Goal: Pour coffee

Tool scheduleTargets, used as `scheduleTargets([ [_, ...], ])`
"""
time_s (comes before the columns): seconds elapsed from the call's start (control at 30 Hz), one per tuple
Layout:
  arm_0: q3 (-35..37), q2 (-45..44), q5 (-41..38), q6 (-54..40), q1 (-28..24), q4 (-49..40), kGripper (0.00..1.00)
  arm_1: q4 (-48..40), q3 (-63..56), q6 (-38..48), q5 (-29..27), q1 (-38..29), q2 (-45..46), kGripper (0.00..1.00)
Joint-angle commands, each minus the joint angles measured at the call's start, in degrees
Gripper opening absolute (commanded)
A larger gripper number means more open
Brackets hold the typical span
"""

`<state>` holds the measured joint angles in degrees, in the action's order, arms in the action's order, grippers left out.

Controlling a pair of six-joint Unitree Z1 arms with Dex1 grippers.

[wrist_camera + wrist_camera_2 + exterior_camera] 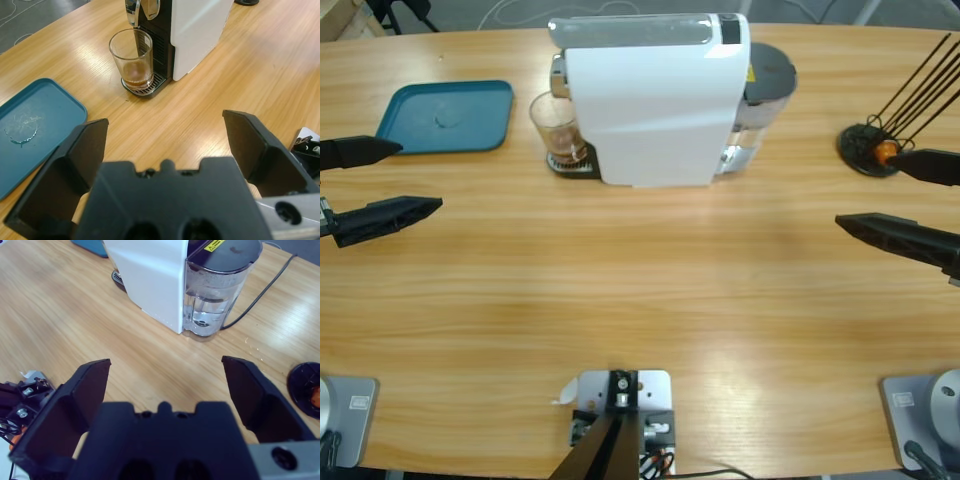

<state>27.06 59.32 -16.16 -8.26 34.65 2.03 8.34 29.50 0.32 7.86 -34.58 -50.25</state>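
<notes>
Under the spout of the white coffee machine (655, 100), on its black drip grate: a clear glass (558, 128), upright, holding the coffee (137, 80) as a shallow brown layer at its base. Spout ending above the glass's rim in the left wrist view.

Ahead of the left gripper (165, 145) and a little to its left, well apart across bare counter (640, 290). Fingers (82, 160) spread wide, holding nothing. Glass's long axis vertical, so a level side-on approach would suit, one finger passing either side of the wall. Machine body just beside the glass on the far side, which leaves little room there for a finger; likely the tight spot.

Right gripper (165, 385) also wide apart and empty, facing the machine's other end, where the water tank (215, 295) stands with a cable trailing away behind it. Glass hidden from that view by the white housing. Left arm judged clearly the nearer and the only one with a clear line to the glass.

Beside the glass, towards the left arm's edge of the counter: a teal tray (450, 115), lying flat, with a faint wet ring on it, a plausible place to carry the glass to. Near the right gripper: a black wire capsule stand (875, 150) with something orange at its base.

Nothing grasped yet; reach to the glass seemingly the step in hand.
</notes>
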Motion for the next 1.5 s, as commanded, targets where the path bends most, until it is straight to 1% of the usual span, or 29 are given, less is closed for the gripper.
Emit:
scheduleTargets([
  [0.03, -0.76, 1.06, 0.64, -5.61, -3.52, -0.8, 1.0, -0.34, -1.72, 0.65, 0.22, -1.37, -1.7, 1.0],
  [0.13, 0.05, 2.94, -0.64, -9.02, -4.07, -0.8, 1.0, -0.34, -1.81, 0.65, 0.22, -1.72, -1.7, 1.0],
  [0.37, 1.61, 11.42, -6.2, -18.81, -4.1, -0.93, 1.0, -0.15, -1.63, 0.74, 0.49, -2.7, -2.42, 1.0],
  [0.53, 6.36, 16.53, -13.44, -25.83, -6.9, -2.61, 0.991, 1.1, -0.88, 0.74, 0.66, -3.99, -2.89, 1.0],
  [0.6, 9.45, 18.75, -17.06, -27.27, -8.69, -4.39, 0.993, 1.17, -0.7, 0.74, 0.66, -4.09, -3.68, 1.0],
  [0.7, 13.81, 20.7, -26.12, -27.74, -15.04, -7.83, 1.0, 1.47, -0.35, 0.74, 0.93, -4.09, -4.88, 1.0],
  [0.77, 15.24, 23.25, -29.54, -30.89, -18.71, -8.92, 1.0, 1.67, -0.23, 0.74, 1.01, -4.09, -5.04, 1.0],
  [0.83, 17.94, 27.03, -30.14, -36.34, -20.4, -12.32, 1.0, 1.79, -0.14, 0.74, 1.01, -4.09, -5.18, 1.0],
  [0.93, 25.66, 32.7, -30.42, -42.35, -19.82, -19.75, 1.0, 2.21, 0.12, 0.74, 1.01, -4.09, -5.55, 1.0],
  [1.0, 29.56, 35.83, -30.37, -44.51, -19.82, -22.42, 1.0, 2.49, 0.37, 0.74, 1.05, -4.09, -6.07, 1.0],
  [1.07, 30.39, 37.19, -28.84, -45.88, -20.07, -22.42, 1.0, 2.74, 0.58, 0.74, 1.1, -4.09, -6.37, 1.0],
  [1.1, 30.32, 37.36, -24.8, -46.9, -19.61, -22.58, 1.0, 2.76, 0.63, 0.74, 1.14, -4.09, -6.55, 1.0],
  [1.13, 30.0, 37.49, -19.12, -47.32, -18.47, -23.02, 1.0, 2.83, 0.69, 0.74, 1.24, -4.09, -6.65, 1.0],
  [1.2, 29.91, 38.4, -15.43, -47.64, -17.01, -23.06, 1.0, 2.83, 0.74, 0.74, 1.28, -4.09, -7.02, 1.0],
  [1.37, 30.93, 43.62, -16.92, -47.73, -15.41, -21.62, 1.0, 2.74, 0.91, 0.74, 1.28, -4.09, -8.2, 1.0],
  [1.5, 31.97, 46.06, -21.51, -47.29, -15.51, -21.19, 1.0, 2.33, 0.91, 0.65, 1.37, -4.09, -9.34, 1.0],
])
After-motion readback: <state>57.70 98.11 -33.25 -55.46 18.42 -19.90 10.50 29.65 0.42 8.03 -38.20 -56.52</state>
